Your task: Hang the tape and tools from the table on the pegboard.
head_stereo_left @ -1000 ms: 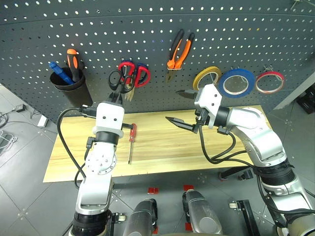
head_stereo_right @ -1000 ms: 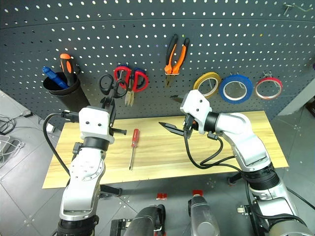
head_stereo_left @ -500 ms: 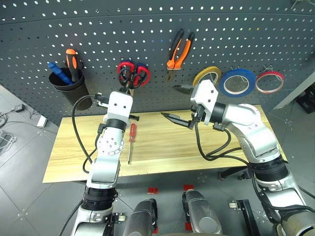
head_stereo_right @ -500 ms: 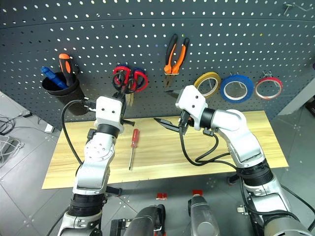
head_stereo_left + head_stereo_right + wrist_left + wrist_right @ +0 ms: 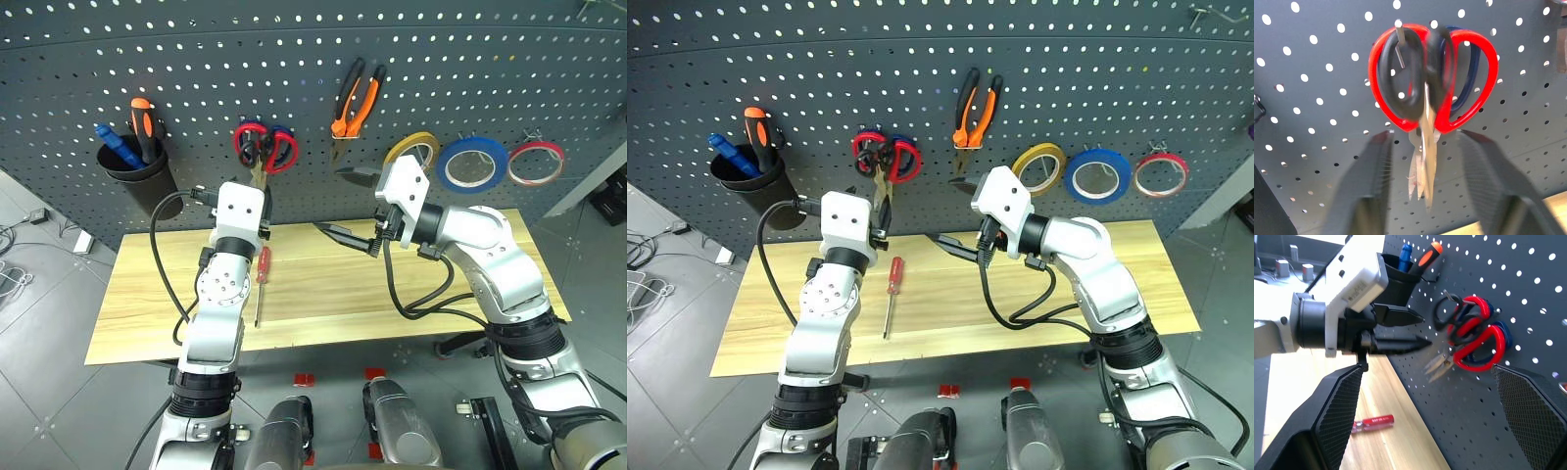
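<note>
The small black-handled scissors (image 5: 1411, 78) hang on a pegboard (image 5: 196, 59) hook, over the red-and-blue-handled scissors (image 5: 1476, 83). My left gripper (image 5: 1425, 142) is open just below them, one finger on each side of the blades, apart from them. The red-handled screwdriver (image 5: 262, 266) lies on the table (image 5: 441, 294). The pliers (image 5: 355, 98) and the blue tape (image 5: 472, 164) hang on the board. My right gripper (image 5: 328, 200) is open and empty, pointing left above the table's middle.
A black cup (image 5: 137, 166) at the board's left holds an orange-and-black screwdriver (image 5: 143, 119) and a blue tool. Either side of the blue tape hang a yellow roll (image 5: 411, 152) and a red roll (image 5: 537, 164). The table's right half is bare wood.
My left gripper carried the black scissors right onto the hook with the red scissors, then opened and let them go. The right arm has moved a little to the left.
</note>
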